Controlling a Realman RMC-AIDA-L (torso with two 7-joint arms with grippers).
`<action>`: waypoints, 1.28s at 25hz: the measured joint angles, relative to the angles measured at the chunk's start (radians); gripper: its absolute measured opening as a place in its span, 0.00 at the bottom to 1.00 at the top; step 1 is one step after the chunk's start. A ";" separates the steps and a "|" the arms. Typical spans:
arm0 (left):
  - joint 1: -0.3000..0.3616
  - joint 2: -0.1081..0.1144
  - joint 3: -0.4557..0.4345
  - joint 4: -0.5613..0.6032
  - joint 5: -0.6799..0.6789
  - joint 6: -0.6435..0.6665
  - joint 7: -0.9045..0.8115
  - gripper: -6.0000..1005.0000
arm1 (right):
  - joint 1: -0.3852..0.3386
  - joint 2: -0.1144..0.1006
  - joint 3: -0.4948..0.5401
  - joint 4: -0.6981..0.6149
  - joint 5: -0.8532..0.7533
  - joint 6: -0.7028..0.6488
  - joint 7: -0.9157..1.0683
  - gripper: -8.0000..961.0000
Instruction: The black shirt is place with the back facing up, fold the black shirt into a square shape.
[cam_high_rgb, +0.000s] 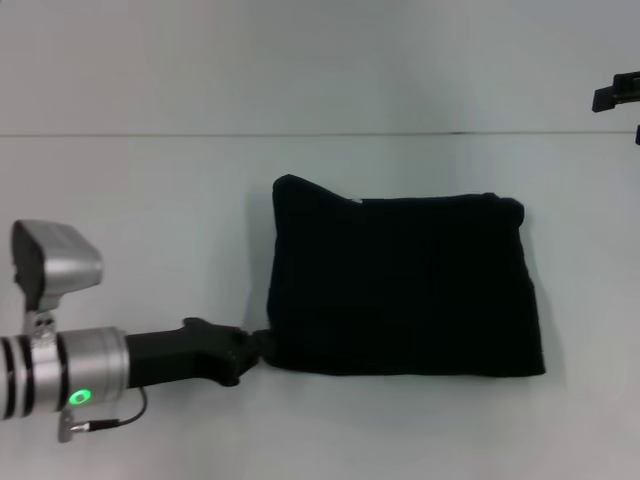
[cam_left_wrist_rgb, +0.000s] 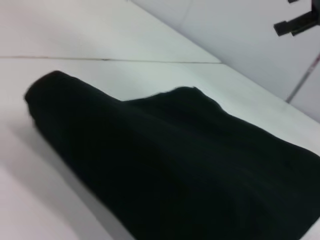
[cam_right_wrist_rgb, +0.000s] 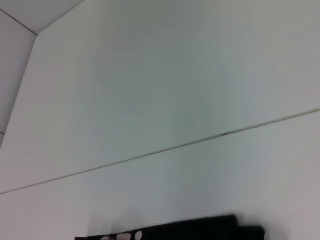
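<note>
The large plain black soft-fabric shirt lies folded into a rough rectangle on the white desk; the left hand touches its near left corner, and its fingers are clamped on the cloth; the right hand hangs well apart at the far right edge, fingers unreadable.

Open bench all around the folded black shirt, wide passage on the far and near sides; only the left claw crowds its near left corner.
</note>
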 joint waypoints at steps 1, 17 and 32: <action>0.013 0.000 -0.006 0.013 0.003 0.009 -0.001 0.01 | 0.000 0.000 0.001 0.000 0.000 0.000 0.000 0.97; 0.045 0.012 -0.054 0.137 0.134 0.089 -0.092 0.02 | -0.001 0.001 0.001 -0.005 0.003 -0.004 0.003 0.97; -0.135 0.073 -0.163 -0.029 0.180 0.214 -0.849 0.54 | 0.000 0.001 0.001 0.000 0.007 -0.009 -0.002 0.97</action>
